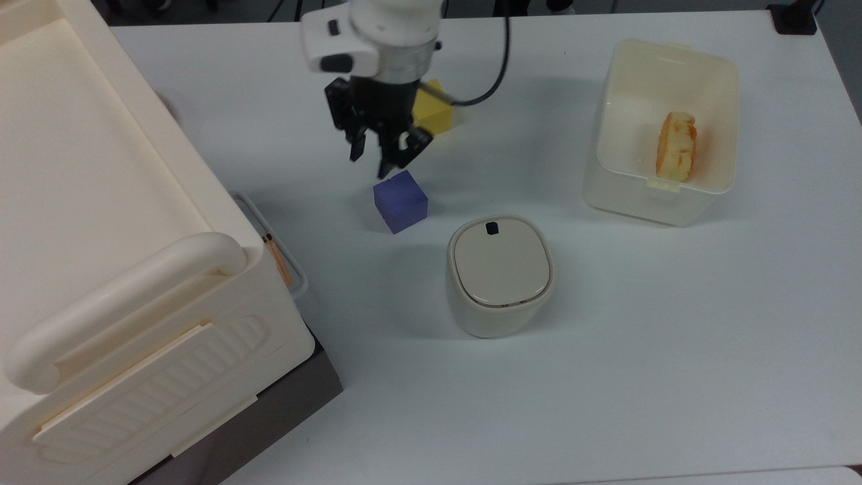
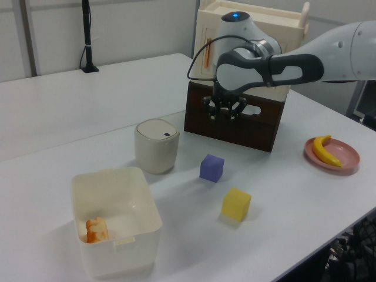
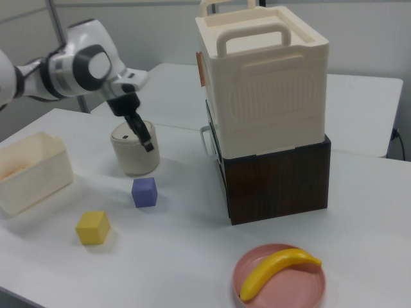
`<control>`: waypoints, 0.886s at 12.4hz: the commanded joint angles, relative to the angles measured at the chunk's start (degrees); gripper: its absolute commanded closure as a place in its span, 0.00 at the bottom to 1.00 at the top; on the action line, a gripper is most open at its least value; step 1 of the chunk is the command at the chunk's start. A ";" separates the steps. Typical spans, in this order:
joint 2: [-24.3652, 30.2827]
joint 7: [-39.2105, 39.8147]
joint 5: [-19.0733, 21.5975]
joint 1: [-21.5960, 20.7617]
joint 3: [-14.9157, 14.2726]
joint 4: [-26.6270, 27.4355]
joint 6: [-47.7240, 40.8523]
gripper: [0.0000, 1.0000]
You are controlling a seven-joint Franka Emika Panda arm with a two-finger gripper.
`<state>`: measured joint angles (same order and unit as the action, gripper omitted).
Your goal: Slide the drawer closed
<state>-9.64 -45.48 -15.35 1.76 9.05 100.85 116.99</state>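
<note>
The drawer point(image 1: 269, 232) at nine o'clock in the top view looks pushed home, so little remains, with the gripper point(image 1: 377, 158) hovering apart, fingers spread and empty.

Between the cabinet point(image 1: 101, 222) with its shut drawer point(image 2: 235, 114) and the purple cube point(image 1: 400, 201), bare white table point(image 1: 673, 323) lies open, so the drawer front with its white loop handle point(image 1: 269, 242) can be reached unhindered from the top view's right. The gripper point(image 1: 378, 156), jaws apart, hangs above the table just beside the purple cube, with the yellow cube point(image 1: 431, 111) close behind it. The lidded cream canister point(image 1: 500, 275) stands near the purple cube, while the translucent bin point(image 1: 663, 128) and the pink plate point(image 3: 282, 282) with its banana point(image 3: 277, 271) stand well apart.
</note>
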 commanded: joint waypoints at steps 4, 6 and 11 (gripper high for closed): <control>2.86 21.92 -0.12 -2.64 5.96 -2.85 -17.02 0.00; 4.61 39.60 1.45 -2.11 6.24 -2.85 -21.52 0.00; 10.60 47.85 8.66 -0.61 5.54 -3.03 -21.80 0.00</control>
<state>-2.76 -0.62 -9.74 0.70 15.16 97.14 96.45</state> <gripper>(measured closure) 0.000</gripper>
